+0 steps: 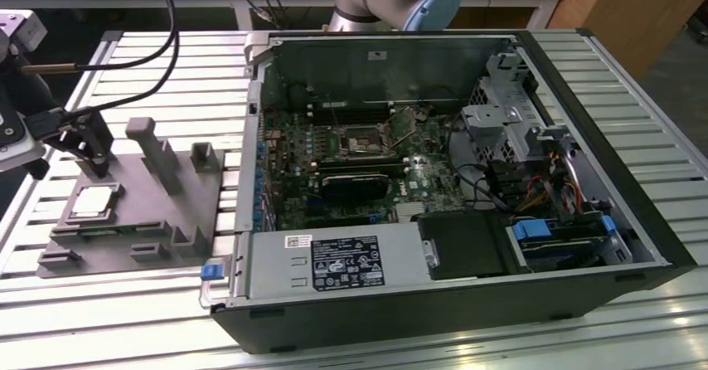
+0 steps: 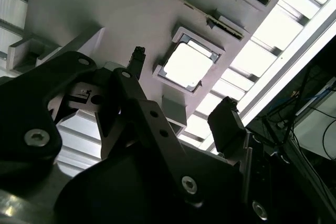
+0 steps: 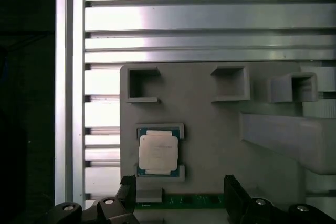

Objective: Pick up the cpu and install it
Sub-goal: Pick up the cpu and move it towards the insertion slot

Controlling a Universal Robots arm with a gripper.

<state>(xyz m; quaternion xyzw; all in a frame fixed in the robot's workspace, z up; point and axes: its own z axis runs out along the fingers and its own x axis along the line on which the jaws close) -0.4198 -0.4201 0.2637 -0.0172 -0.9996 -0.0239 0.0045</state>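
Note:
The cpu [image 1: 94, 203] is a small square chip with a silvery top. It lies flat in a recess of the grey fixture plate [image 1: 149, 221], at the exterior view's left. My gripper [image 1: 69, 150] hangs above the plate's far edge, just behind the chip and apart from it. In both wrist views the cpu [image 3: 158, 151] [image 2: 188, 64] sits in its shallow frame on the plate [image 3: 210, 129] [image 2: 105, 9]. Ahead of it, my gripper [image 3: 178, 190] [image 2: 181, 90] is open, its dark fingertips [image 3: 127, 188] spread wide with nothing between them.
An open computer case [image 1: 619, 212] lies on the slatted metal table [image 1: 166, 55], to the exterior view's right of the plate. Its motherboard carries a dark square socket [image 1: 363, 142]. Upright grey blocks [image 1: 155, 150] rise from the plate near my gripper. Black cables [image 1: 166, 30] trail behind.

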